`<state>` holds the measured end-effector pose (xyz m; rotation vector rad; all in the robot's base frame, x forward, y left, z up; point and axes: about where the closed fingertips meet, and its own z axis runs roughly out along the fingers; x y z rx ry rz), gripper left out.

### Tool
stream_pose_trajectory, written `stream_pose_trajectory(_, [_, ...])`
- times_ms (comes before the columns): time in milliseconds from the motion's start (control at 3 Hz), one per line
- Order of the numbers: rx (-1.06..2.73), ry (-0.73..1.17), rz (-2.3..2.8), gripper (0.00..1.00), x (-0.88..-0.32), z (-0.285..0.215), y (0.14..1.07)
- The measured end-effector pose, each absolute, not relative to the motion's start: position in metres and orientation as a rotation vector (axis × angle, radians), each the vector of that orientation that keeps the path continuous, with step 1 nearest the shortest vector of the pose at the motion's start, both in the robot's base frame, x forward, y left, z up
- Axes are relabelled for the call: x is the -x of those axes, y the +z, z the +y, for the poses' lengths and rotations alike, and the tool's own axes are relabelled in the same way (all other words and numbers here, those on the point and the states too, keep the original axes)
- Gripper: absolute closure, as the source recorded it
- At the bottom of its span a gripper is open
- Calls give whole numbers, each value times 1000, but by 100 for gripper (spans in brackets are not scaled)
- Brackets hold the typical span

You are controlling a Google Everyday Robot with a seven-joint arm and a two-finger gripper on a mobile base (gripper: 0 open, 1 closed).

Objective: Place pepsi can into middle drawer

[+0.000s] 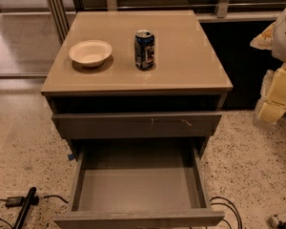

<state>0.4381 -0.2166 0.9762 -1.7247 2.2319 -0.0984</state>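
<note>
**Q:** Report the units, largest first.

**A:**
1. Worktop [181, 56]: flat tan top of the cabinet, carrying 2 items.
2. Drawer [138, 190]: pulled well out at the bottom of the view, with a bare grey floor open from above.
3. Upper drawer [133, 124]: scuffed front, out only slightly, sitting above the rear of the drawer.
4. Pincer [275, 97]: pale yellow body at the right edge of the view, beside the cabinet and well apart from both items. It is open. It does not hold the can.
5. Bowl [90, 52]: white, on the left part of the worktop.
6. Can [144, 49]: upright near the middle of the worktop, to the right of the bowl and not touching it.

**Q:** Which step is in hand?

**A:** By my reading, the approach. The drawer is already open and the can has not been picked up. That leaves 4 steps: reach, grasp, transfer, release.

**Q:** What does the next move call for?

**A:** Bring the pincer in from the right, across the worktop, and set it around the can's body. The bowl is on the can's far side, so this path should stay clear of it. Grip firmly but without crushing, since the wall is probably thin. Lift straight up. Then carry the can forward past the worktop edge and the upper drawer before lowering it into the drawer.
</note>
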Motion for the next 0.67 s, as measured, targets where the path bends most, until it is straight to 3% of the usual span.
stream_pose_trajectory(667, [1737, -117, 2189, 0, -442, -216, 981])
